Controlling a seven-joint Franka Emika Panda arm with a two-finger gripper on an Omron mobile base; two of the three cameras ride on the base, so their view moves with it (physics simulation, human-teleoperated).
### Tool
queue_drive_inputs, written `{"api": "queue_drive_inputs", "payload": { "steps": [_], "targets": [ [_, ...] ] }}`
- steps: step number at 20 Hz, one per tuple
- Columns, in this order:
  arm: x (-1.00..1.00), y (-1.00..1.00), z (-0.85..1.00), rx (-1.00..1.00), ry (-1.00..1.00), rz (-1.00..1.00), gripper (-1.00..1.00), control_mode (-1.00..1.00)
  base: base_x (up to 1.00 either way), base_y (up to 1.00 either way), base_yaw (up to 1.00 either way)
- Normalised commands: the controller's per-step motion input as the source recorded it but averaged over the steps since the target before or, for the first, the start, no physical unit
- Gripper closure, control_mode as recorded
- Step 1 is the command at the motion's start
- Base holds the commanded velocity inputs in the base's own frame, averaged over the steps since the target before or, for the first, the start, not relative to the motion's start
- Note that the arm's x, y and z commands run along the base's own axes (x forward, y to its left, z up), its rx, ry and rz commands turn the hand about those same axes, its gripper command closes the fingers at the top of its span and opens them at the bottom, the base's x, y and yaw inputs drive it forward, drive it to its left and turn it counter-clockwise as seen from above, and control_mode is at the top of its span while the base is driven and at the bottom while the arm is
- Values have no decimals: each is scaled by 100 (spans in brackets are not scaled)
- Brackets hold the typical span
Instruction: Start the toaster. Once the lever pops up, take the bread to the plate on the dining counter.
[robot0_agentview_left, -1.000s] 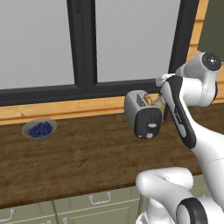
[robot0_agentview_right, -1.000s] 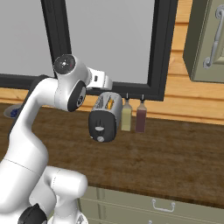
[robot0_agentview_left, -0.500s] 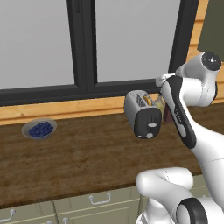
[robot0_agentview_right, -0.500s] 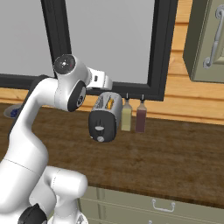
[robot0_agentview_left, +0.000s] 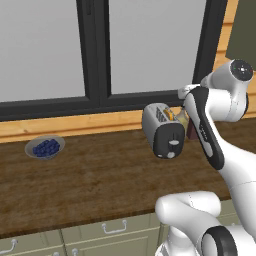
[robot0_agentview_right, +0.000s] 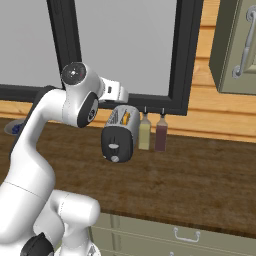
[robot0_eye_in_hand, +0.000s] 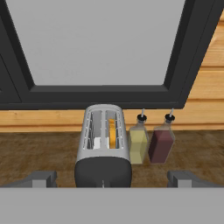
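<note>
The end effector (robot0_eye_in_hand: 112, 178) is held fully open and empty above the toaster (robot0_eye_in_hand: 103, 146); the bread (robot0_eye_in_hand: 112, 133) sits slotted, everything left undone.

I am looking at a toaster (robot0_eye_in_hand: 103, 148) showing brushed silver metal with a matt black end, sitting on a grainy dark wood counter (robot0_eye_in_hand: 39, 153) beside two glossy bottles (robot0_eye_in_hand: 150, 142).

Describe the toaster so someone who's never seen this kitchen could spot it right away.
Look at the big black-framed window above the dark wood counter. Just below its sill, the toaster stands on the counter with two bottles on one side, a pale yellow bottle nearest it and a dark red bottle beyond. It is the rounded silver box with slots on top and a black end panel.
</note>
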Motion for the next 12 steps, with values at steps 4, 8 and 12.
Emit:
{"api": "queue_drive_inputs", "payload": {
  "steps": [4,8,12],
  "targets": [
    [0,0,0,0,0,0,-100,-100,0,0,0],
    [0,0,0,0,0,0,-100,-100,0,0,0],
    [0,0,0,0,0,0,-100,-100,0,0,0]
  ]
}}
